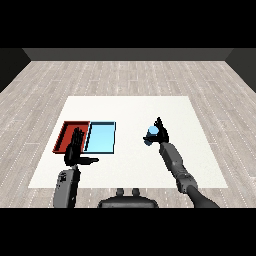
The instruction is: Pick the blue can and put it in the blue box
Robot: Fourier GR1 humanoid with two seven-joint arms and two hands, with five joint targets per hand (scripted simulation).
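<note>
A blue can [152, 132] stands a little right of the table's middle, with my right hand [161, 134] still open around it from the right side. The light blue tray [101, 137] lies left of the can with a gap of bare table between them. My left hand [75, 149] hovers with straight fingers over the near edge of the red tray, its thumb pointing right just below the light blue tray's near left corner. It holds nothing.
The red tray [66, 133] lies directly left of the light blue tray, touching it side by side. The white table [130, 110] stretches back behind both trays and to the right of my right forearm.
</note>
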